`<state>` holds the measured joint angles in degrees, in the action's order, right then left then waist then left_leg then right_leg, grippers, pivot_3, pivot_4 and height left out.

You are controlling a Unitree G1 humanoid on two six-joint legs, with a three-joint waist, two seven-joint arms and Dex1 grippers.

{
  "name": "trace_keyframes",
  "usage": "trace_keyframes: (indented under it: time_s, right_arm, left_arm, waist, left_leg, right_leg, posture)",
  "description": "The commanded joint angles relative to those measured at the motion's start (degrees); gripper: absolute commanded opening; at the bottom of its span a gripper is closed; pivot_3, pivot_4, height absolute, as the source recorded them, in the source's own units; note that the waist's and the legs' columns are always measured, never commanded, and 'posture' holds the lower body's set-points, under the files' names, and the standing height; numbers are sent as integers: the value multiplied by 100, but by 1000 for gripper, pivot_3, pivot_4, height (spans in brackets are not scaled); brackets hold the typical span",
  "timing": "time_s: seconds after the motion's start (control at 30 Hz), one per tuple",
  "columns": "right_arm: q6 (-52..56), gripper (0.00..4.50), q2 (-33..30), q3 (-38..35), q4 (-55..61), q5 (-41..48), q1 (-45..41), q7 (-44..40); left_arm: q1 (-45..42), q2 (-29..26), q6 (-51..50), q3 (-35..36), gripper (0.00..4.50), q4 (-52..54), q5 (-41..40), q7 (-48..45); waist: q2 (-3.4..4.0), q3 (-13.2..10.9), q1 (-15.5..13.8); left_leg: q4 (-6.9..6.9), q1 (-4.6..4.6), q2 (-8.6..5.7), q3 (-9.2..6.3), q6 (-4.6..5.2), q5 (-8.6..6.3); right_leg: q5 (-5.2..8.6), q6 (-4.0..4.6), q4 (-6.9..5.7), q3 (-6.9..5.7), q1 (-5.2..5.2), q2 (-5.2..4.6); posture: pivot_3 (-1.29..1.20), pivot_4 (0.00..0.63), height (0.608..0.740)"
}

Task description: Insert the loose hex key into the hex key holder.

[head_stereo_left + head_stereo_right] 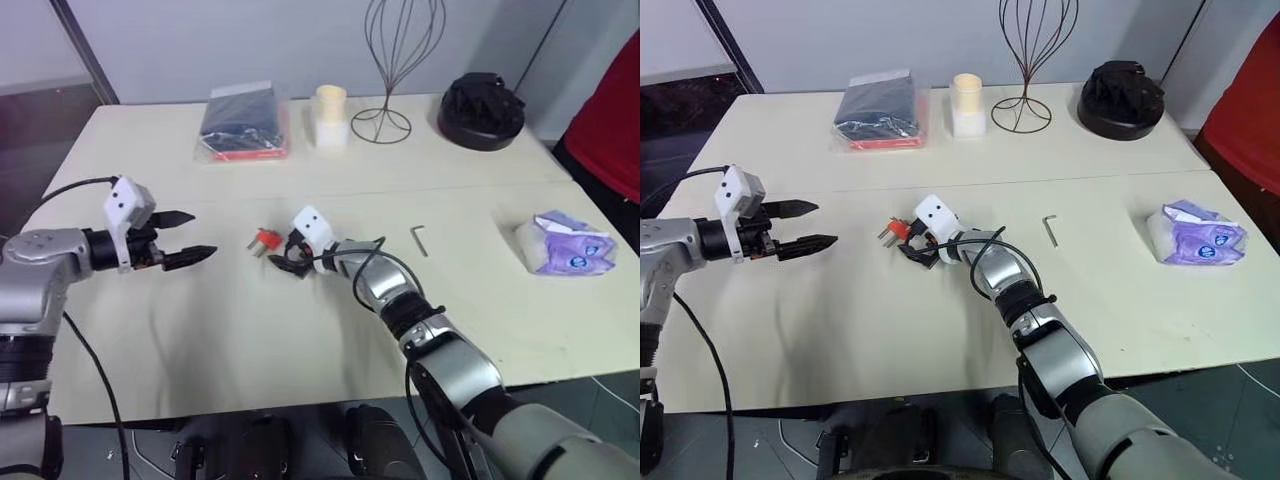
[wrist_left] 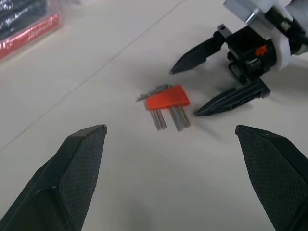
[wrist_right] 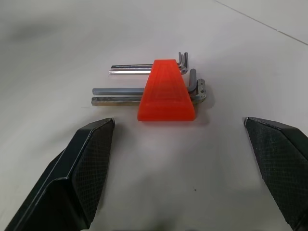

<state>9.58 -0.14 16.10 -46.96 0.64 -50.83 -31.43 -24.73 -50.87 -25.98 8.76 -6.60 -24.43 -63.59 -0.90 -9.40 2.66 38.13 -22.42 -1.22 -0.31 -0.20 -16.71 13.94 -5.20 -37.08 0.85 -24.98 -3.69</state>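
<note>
The hex key holder (image 1: 265,241), a small red-orange block with short metal keys sticking out of it, lies flat on the cream table near its middle. My right gripper (image 1: 281,256) is low over the table right beside the holder, open, and the holder (image 3: 166,94) lies just ahead of its spread fingers with nothing between them. The left gripper (image 1: 203,234) hovers open a short way to the holder's left, pointing toward it. The loose hex key (image 1: 420,238), a thin dark L-shaped rod, lies alone on the table to the right of my right arm.
Along the far edge stand a black and red packet (image 1: 245,125), a cream cup (image 1: 331,115), a wire stand (image 1: 395,60) and a black round object (image 1: 480,110). A purple tissue pack (image 1: 562,243) lies at the right. A person in red (image 1: 612,110) stands at the right edge.
</note>
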Motion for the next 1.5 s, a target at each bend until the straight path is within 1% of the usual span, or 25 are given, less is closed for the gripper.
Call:
trace_keyframes:
  time_s: [0.03, 0.17, 0.2, 0.27, 0.33, 0.43, 0.6, 0.7, 0.73, 0.83, 0.9, 0.97, 1.03, 1.13, 1.2, 1.33, 1.4, 1.5]
  right_arm:
    - [-157, 4469, 139, -116, -153, -81, -144, 52]
    - [-273, 4469, 253, -138, -324, -177, -156, 66]
    - [-304, 4239, 274, -135, -360, -199, -163, 65]
    - [-395, 3585, 307, -111, -435, -278, -184, 94]
    - [-495, 2668, 326, -87, -517, -374, -204, 138]
    - [-612, 1061, 342, -80, -621, -474, -228, 176]
    - [-695, 1025, 318, -117, -633, -552, -206, 165]
    - [-748, 1025, 163, -121, -362, -595, -141, 126]
    - [-748, 1025, 64, -131, -115, -589, -94, 64]
    - [-774, 1025, -441, -117, 1087, -629, 108, -250]
    - [-795, 1025, -908, -123, 1993, -657, 227, -559]
    - [-1081, 1025, -1482, -129, 2740, -761, 287, -822]
    - [-1568, 1025, -2018, -21, 3094, -1043, 298, -934]
    - [-2650, 1025, -2870, 72, 3225, -1467, 287, -1099]
    - [-3354, 1025, -3210, 153, 3086, -1659, 229, -1089]
    - [-4137, 1025, -3310, 229, 2772, -1934, 109, -805]
    - [-4367, 1025, -3296, 243, 2636, -2088, 63, -642]
    - [-4687, 1025, -3275, 254, 2437, -2387, -54, -273]
  left_arm:
    - [81, 13, 15, 220, 4500, 182, -80, 105]
    - [118, 28, 26, 230, 4500, 205, -87, 167]
    - [122, 28, 27, 230, 4500, 209, -89, 176]
    - [129, 26, 29, 232, 4500, 212, -92, 193]
    - [126, 28, 34, 230, 4500, 208, -89, 209]
    - [118, 34, 43, 228, 4500, 198, -86, 227]
    - [123, 41, 63, 215, 4500, 186, -84, 239]
    - [111, 61, 82, 186, 4500, 178, -69, 245]
    - [95, 69, 90, 169, 4500, 169, -63, 239]
    - [-35, 107, 167, 62, 4500, 35, -13, 142]
    - [-250, 177, 206, -18, 4500, -170, 1, 55]
    - [-696, 371, 84, 18, 4500, -588, -134, 52]
    - [-1132, 552, 45, 77, 4500, -1067, -190, 48]
    - [-1948, 819, 148, -106, 4500, -1962, -75, -187]
    - [-2468, 1091, 400, -306, 4500, -2538, 121, -292]
    - [-3082, 1588, 608, -438, 4500, -3293, 241, -537]
    - [-3237, 1777, 602, -485, 4500, -3462, 239, -719]
    - [-3338, 2088, 683, -770, 4500, -3590, 361, -1132]
  waist:
    - [0, 0, 3]
    - [0, 0, 8]
    - [0, 0, 8]
    - [0, 0, 11]
    - [0, 0, 10]
    - [0, 0, 10]
    - [0, 0, 3]
    - [1, 0, -8]
    - [1, 0, -16]
    - [1, -1, -46]
    - [1, -1, -48]
    - [0, -1, -55]
    - [-2, 0, -51]
    - [-3, 0, -27]
    - [-6, -2, -37]
    - [-6, -2, -5]
    - [-7, -2, 5]
    - [-7, -3, -9]
  left_leg:
    - [0, 0, 0, 0, 0, 0]
    - [-2, 1, 1, 0, -2, 1]
    - [-2, 1, 1, 0, -4, 2]
    - [-2, 1, 1, 0, -7, 3]
    - [-5, 1, 2, 0, -12, 6]
    - [-5, 1, 2, 0, -17, 9]
    - [-5, 1, 2, -1, -20, 11]
    - [-5, 1, 2, -2, -20, 11]
    - [-5, 1, 1, -2, -20, 11]
    - [-4, -4, -4, -4, -20, 11]
    - [-3, -10, -8, -4, -19, 10]
    - [-1, -16, -8, -4, -19, 10]
    - [2, -17, -7, -4, -18, 11]
    - [1, -10, -7, -2, -18, 11]
    - [1, -7, -9, 3, -16, 11]
    - [3, -5, -10, 13, -13, 10]
    - [3, -5, -7, 17, -13, 9]
    - [3, -8, -5, 18, -12, 9]
  right_leg:
    - [0, 0, 0, 0, 0, 0]
    - [0, 0, 0, 2, -4, -1]
    - [0, 0, 0, 1, -6, -1]
    - [0, 1, -1, 2, -8, -1]
    - [0, 1, -1, 2, -10, -1]
    - [0, 1, -2, 3, -10, -1]
    - [0, 1, -2, 3, -9, -2]
    - [0, 1, -3, 3, -10, -2]
    - [0, 1, -3, 3, -10, -3]
    - [0, 1, -2, 2, -10, -9]
    - [0, 1, 0, 2, -12, -10]
    - [0, 1, 0, 0, -18, -8]
    - [0, 1, -1, -9, -19, 5]
    - [0, 0, -2, -11, -14, 14]
    - [1, 0, -2, -11, -11, 14]
    - [1, -1, 1, -9, -1, 15]
    - [1, -1, 0, -7, -3, 17]
    - [0, -1, -1, -5, -8, 18]
  posture:
    - [0, 150, 740]
    - [0, 150, 740]
    - [0, 150, 740]
    - [0, 150, 740]
    - [0, 150, 740]
    - [0, 150, 740]
    - [0, 150, 740]
    - [0, 150, 740]
    - [0, 150, 740]
    - [0, 150, 740]
    - [0, 150, 740]
    - [0, 150, 740]
    - [0, 150, 740]
    - [0, 150, 740]
    - [0, 150, 740]
    - [0, 150, 740]
    - [0, 150, 740]
    - [0, 150, 740]
